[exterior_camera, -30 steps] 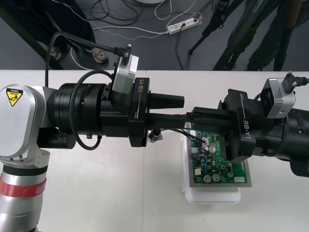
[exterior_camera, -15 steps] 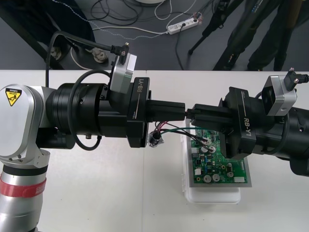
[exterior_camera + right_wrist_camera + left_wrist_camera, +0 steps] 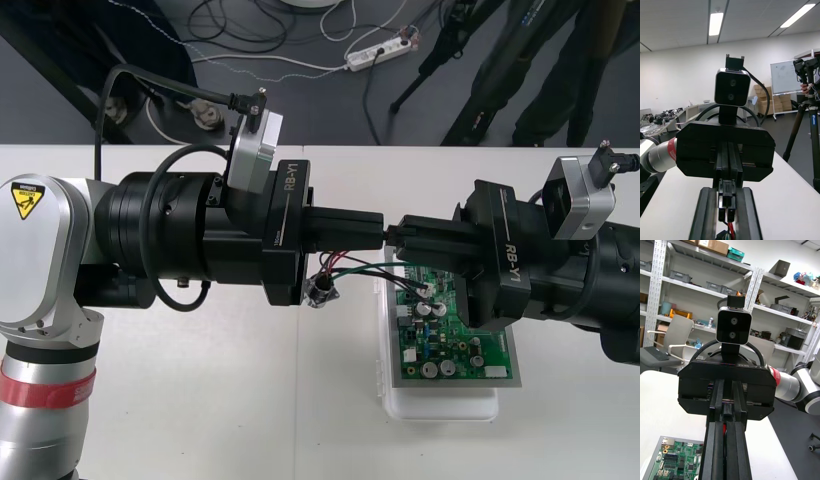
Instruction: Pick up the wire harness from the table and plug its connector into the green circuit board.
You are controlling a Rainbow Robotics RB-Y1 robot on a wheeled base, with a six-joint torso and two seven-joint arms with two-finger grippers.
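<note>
Right jaws pinch the blocky black plug (image 3: 727, 195); left jaws, nose-to-nose, narrow on thin wires (image 3: 365, 267). Round metal socket (image 3: 322, 290) dangles below.

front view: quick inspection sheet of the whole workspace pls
surface: table, plain and light
job's things: board on white base; harness held above the table, socket hanging, plug not in the board
clutter: nothing seen
grippers: left gripper and right gripper meet tip to tip, both shut on the harness
cables: floor cables and power strip beyond the table
surroundings: dark floor, tripod
</note>
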